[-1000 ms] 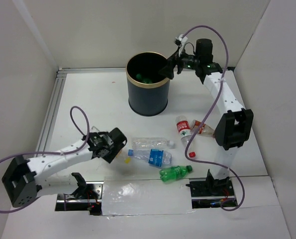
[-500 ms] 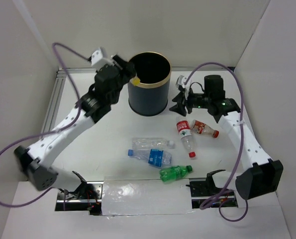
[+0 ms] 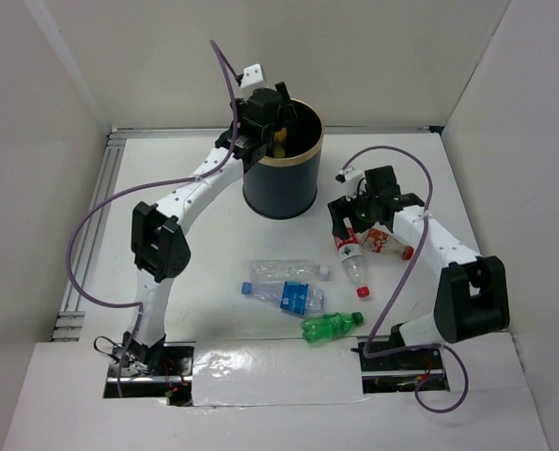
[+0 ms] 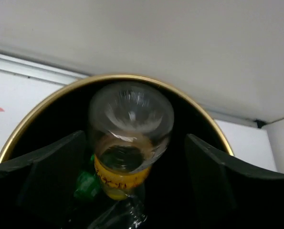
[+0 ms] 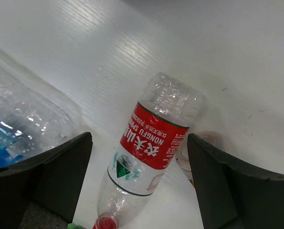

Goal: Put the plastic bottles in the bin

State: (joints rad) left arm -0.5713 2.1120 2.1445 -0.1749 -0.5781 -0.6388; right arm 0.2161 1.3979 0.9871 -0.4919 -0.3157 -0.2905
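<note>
Left wrist view: a yellow-label bottle (image 4: 131, 119) sits in the bin (image 4: 41, 107) mouth, between the left gripper (image 4: 134, 160)'s spread fingers.
Right gripper (image 5: 138, 162), also spread, straddles a red-label bottle (image 5: 149, 143) lying on the table (image 3: 194, 216) right of the bin; a blue-label bottle (image 3: 293, 297) and a green bottle (image 3: 331, 325) lie nearer.
</note>
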